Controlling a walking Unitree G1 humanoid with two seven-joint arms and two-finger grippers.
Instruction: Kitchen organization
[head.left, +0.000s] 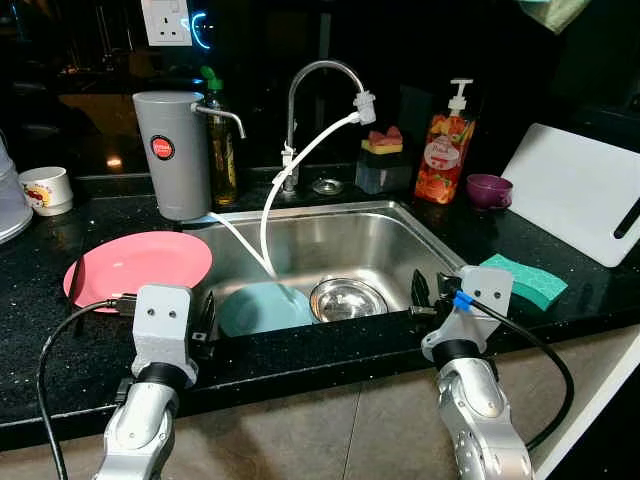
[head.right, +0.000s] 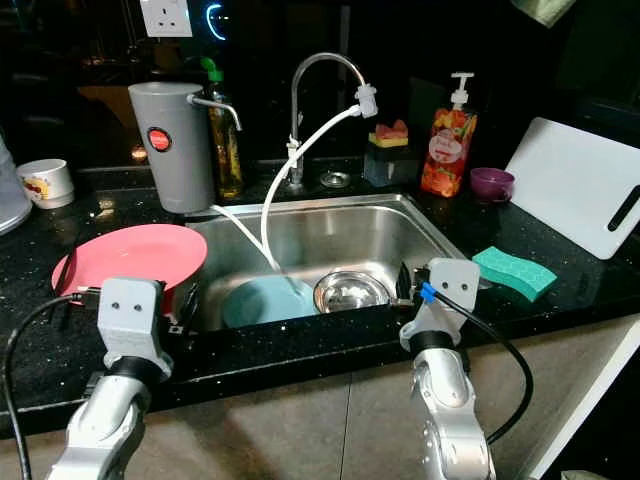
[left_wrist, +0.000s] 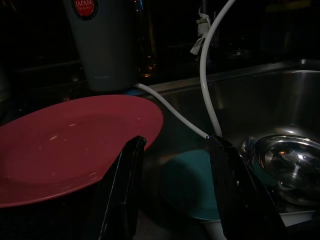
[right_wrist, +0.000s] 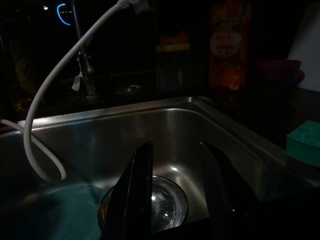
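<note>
Sink (head.left: 430, 240): holds teal plate (head.left: 262, 308) and steel bowl (head.left: 347, 298). Pink plate (head.left: 135, 265) on counter (head.left: 40, 240), left. Left hand (left_wrist: 175, 195) and right hand (right_wrist: 175, 195): fingers apart, empty, at front rim. Advice: approach the bowl's rim squarely, avoiding the white hose (head.left: 290, 170).

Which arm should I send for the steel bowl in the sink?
Right, probably. The right tool hangs open at the sink's front edge, with the round steel bowl just beyond its fingers. The left tool, also open, faces the flat pink plate and teal plate.
</note>
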